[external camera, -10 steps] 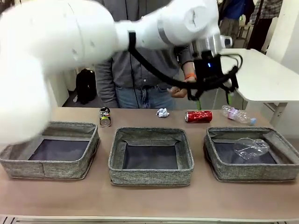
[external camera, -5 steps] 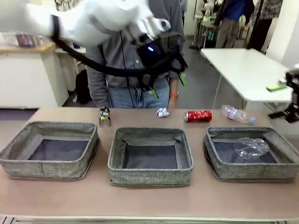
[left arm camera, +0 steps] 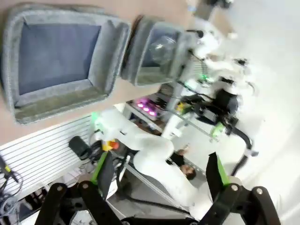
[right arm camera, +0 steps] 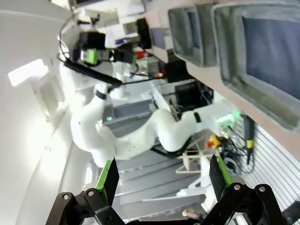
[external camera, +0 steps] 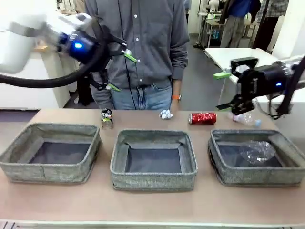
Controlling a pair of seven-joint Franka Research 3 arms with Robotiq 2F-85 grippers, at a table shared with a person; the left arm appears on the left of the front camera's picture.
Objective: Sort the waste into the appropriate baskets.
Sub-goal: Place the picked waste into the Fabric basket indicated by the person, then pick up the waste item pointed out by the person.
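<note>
While left gripper [external camera: 122, 72] and right gripper [external camera: 222, 90] hang wide open, count: three grey woven-fabric baskets [external camera: 50, 172], two clear plastic bottles [external camera: 257, 151] [external camera: 243, 118], two cans [external camera: 106, 119], one paper ball [external camera: 165, 114]. Red drink can [external camera: 202, 118] lies behind-right of middle basket [external camera: 153, 181], axis left-right.

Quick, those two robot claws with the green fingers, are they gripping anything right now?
Left gripper: open, holding nothing, raised above the table.
Right gripper: open, holding nothing, raised above the table.

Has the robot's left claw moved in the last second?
Yes. The left gripper swung leftward, from above the right basket to roughly above the dark can.
</note>
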